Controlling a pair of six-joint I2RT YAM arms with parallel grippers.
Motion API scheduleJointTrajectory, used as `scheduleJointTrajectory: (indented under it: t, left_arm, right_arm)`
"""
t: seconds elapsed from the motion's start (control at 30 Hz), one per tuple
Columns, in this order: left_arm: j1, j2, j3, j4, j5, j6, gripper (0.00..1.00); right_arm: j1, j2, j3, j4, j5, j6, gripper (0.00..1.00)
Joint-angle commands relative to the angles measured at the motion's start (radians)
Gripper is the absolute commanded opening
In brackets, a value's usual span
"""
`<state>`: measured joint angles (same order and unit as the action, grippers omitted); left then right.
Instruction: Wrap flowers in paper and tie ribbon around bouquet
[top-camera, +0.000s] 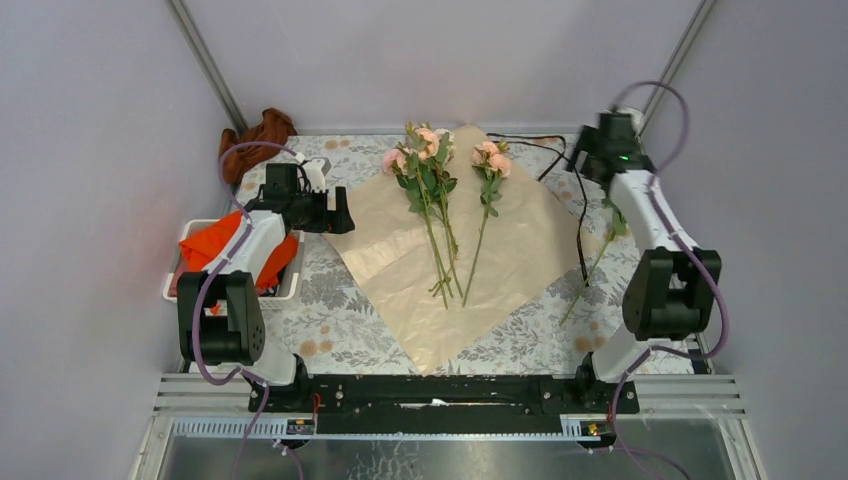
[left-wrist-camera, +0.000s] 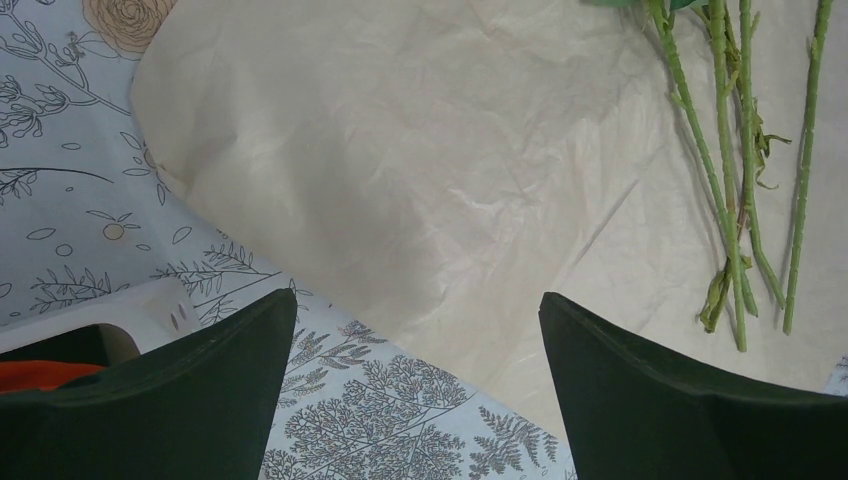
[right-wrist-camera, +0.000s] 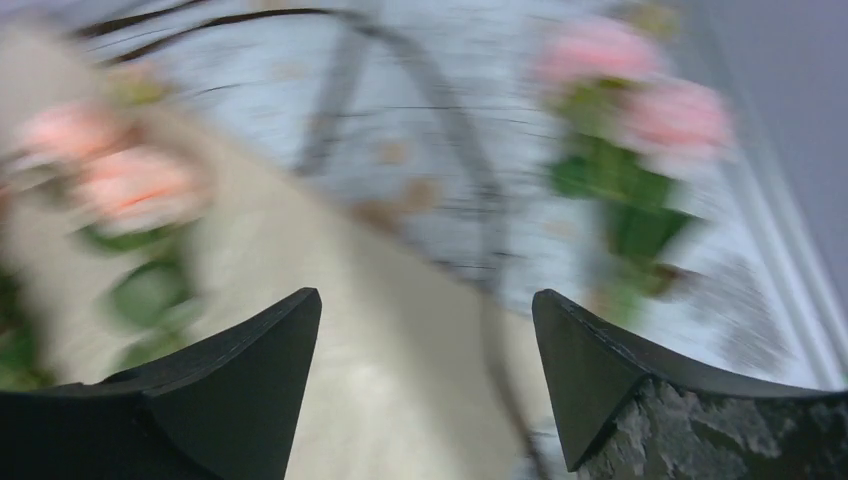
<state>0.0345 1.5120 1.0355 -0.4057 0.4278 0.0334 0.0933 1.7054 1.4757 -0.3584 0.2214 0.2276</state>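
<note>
**Both claws empty, wrapping not started yet**

The right claw (right-wrist-camera: 426, 294) is spread wide with nothing between its fingers. It hangs over the far right corner of the table (top-camera: 330, 300), and its wrist view is pretty smeared. Below it a loose stem (top-camera: 592, 268) with pink blooms lies off the paper (top-camera: 520, 250), near the right edge, and the dark ribbon (top-camera: 581, 240) trails right beside it.

The left claw (left-wrist-camera: 418, 295) is wide open too, also empty, and hovers over the paper's left corner. The paper lies flat like a diamond mid-table. The flowers (top-camera: 428, 175) sit on it with blooms toward the far edge: a bunch, plus a single stem just beside it.

So early days, I'd say. One stem left to bring over, then all the folding and tying.

Room-wise, the paper's near corner is bare and easy to reach. The left edge is tighter, with a white tray (top-camera: 175, 285) holding an orange cloth (top-camera: 215, 245), and there's a brown cloth (top-camera: 262, 135) at the far left corner.
</note>
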Motion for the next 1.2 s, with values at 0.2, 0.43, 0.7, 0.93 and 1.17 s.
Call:
scheduleJointTrajectory:
  t: [0.2,0.43,0.7,0.93,1.17]
  left_arm:
    - [0.003,-0.030,0.003,0.016,0.028,0.011,0.99]
    - [0.001,-0.036,0.003,0.016,0.024,0.011,0.99]
    - [0.001,-0.040,0.002,0.016,0.018,0.012,0.99]
    - [0.003,-0.043,0.008,0.009,0.011,0.015,0.99]
    - [0.003,-0.063,0.011,0.007,0.021,0.017,0.99]
  right_arm:
    - [-0.282,0.061,-0.232,0.006,-0.051,0.034,0.94]
    - [-0.300,0.243,-0.133,-0.027,-0.022,0.013,0.77]
    - [-0.343,0.176,-0.149,-0.033,0.076,-0.070,0.07]
    - [-0.315,-0.181,-0.095,-0.058,0.300,-0.134,0.00]
    - [0.078,-0.414,-0.039,0.068,-0.014,-0.118,0.00]
